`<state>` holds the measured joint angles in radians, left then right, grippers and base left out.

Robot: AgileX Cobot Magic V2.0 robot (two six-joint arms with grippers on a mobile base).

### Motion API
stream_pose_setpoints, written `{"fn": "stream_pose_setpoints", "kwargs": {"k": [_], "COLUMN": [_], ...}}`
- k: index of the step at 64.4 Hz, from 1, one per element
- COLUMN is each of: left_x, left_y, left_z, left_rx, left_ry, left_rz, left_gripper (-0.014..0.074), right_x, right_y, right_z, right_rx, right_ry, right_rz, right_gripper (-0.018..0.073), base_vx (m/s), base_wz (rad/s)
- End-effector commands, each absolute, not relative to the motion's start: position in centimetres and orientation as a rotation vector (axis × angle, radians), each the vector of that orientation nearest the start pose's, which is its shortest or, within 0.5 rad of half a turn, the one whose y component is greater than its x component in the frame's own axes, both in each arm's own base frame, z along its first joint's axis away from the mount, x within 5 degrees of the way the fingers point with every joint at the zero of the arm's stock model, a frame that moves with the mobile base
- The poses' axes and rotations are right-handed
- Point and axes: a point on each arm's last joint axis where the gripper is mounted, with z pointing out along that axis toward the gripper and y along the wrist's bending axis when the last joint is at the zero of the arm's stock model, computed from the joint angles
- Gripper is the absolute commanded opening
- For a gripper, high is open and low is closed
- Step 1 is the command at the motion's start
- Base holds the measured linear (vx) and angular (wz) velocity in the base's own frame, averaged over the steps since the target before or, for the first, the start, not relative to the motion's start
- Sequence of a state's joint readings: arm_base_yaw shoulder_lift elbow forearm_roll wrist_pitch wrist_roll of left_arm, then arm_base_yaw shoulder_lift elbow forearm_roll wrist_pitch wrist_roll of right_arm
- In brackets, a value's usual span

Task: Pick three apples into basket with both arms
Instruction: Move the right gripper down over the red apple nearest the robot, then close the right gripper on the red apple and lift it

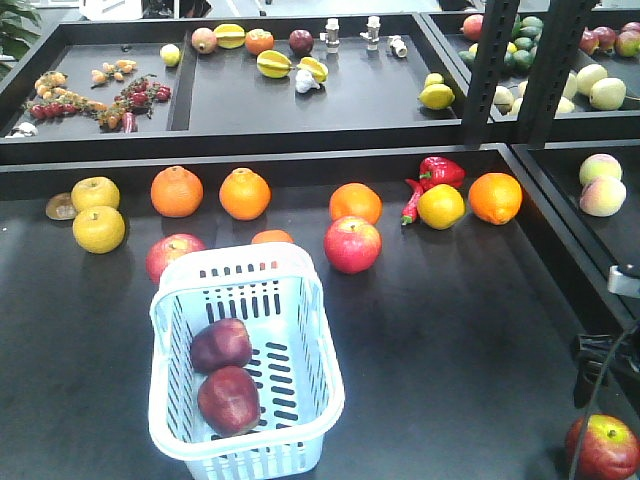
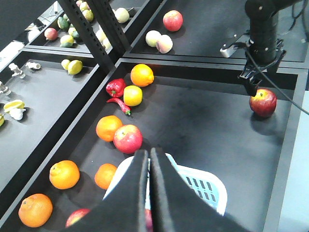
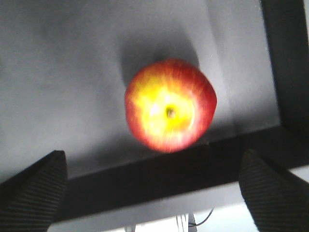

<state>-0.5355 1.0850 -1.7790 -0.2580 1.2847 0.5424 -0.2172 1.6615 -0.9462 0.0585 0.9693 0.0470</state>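
Front view, apples: I count two dark apples point(image 1: 221, 345) point(image 1: 228, 399) lying in the basket point(image 1: 175, 415), one behind the other and touching.
Third apple: a red apple with a yellow patch point(image 1: 604, 446) sits at the surface's near right corner, well apart from the basket; my right wrist camera looks straight down on it point(image 3: 170, 111), close to the surface's raised edge.
Basket: pale blue, slotted, standing on the dark surface point(image 1: 450, 330) near its front left.
Right pincer: point(image 3: 154, 193) its fingers point(image 3: 34, 188) are spread wide, one on each side of the frame, and hold nothing; the apple lies beyond them, untouched. From the left wrist camera I see the right arm point(image 2: 263, 34) standing just above that apple.
Left pincer: point(image 2: 148, 193) fingers pressed together with nothing between them, held high and away from the basket, pointing toward it.
Around: oranges point(image 1: 176, 191) point(image 1: 245, 193), lighter red apples point(image 1: 352, 244), a lemon point(image 1: 441, 206) and a red pepper point(image 1: 440, 171) lie behind the basket.
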Motion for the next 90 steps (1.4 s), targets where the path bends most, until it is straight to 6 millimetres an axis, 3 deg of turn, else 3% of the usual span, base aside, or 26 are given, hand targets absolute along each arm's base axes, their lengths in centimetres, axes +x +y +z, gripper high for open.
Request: {"fn": "stream_pose_setpoints", "kwargs": {"k": [1,22,68,80,90], "left_x": [10.7,10.7,10.7,10.7,10.7], "left_y": [-9.2,-9.2,-9.2,-9.2,-9.2], "left_z": [55.2,55.2,55.2,55.2,55.2], "left_rx": [1.083,1.083,1.083,1.083,1.083], "left_ry": [1.658,1.658,1.658,1.658,1.658], "left_rz": [-0.322,-0.322,-0.322,-0.322,-0.322], "left_gripper": [-0.0006,-0.0006,-0.0006,-0.0006,-0.0006], "right_x": [27.8,28.6,29.1,29.0,29.0], "right_y": [-5.9,-6.1,-6.8,-6.8,-6.8], "right_z": [18.5,15.1,11.5,9.7,9.5], "right_rx": [0.479,0.55,0.627,0.636,0.632], "right_ry": [3.079,3.151,3.203,3.265,3.269], "right_rz": [0.062,0.069,-0.037,-0.034,-0.038], "right_gripper": [0.0668,0.0657,0.0625,0.0542,0.0421], "base_vx": [0.0,0.0,0.0,0.0,0.0], "base_wz": [0.0,0.0,0.0,0.0,0.0]}}
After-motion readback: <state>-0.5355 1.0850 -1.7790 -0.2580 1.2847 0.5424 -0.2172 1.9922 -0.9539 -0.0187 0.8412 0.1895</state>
